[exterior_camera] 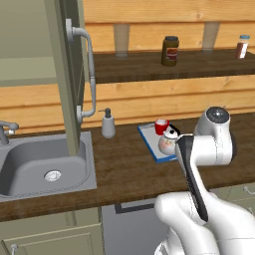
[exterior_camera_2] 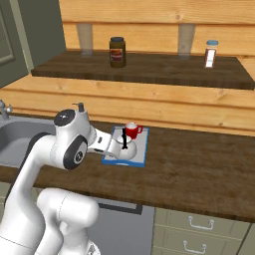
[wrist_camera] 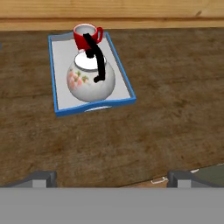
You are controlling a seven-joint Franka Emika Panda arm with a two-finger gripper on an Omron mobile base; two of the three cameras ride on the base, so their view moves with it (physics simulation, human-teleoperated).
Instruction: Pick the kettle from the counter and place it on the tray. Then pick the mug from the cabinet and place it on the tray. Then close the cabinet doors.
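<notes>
Hand view shows the claw spread wide and gripping nothing, above the dark wood counter. Ahead of it lies the blue-rimmed tray, carrying the white kettle, then the red mug just beyond.

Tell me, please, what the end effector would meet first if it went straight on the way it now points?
Most likely the bare counter in front of the tray, though depth is unclear; the kettle sits farther along.
</notes>
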